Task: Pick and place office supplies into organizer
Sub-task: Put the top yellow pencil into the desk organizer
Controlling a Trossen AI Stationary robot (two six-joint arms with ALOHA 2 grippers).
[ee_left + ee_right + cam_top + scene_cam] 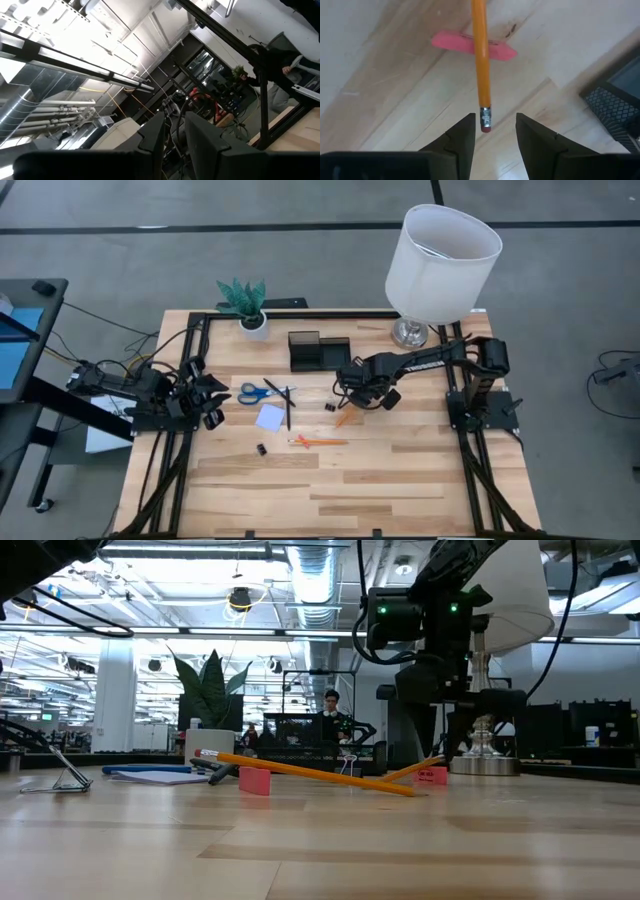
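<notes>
The orange pencil [481, 65] lies on the table [400, 480], resting across a pink eraser [472, 45], near the black organizer [318, 350]. The right gripper [492, 131] hangs above its eraser end, jaws open, holding nothing. The left gripper [175, 137] is parked at the table's left edge, tilted upward, jaws narrowly parted, empty.

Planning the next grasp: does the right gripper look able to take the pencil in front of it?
Probably yes. The right gripper is open, the pencil's eraser end lies between its fingers, and nothing blocks it; the pink eraser sits farther along.
</notes>
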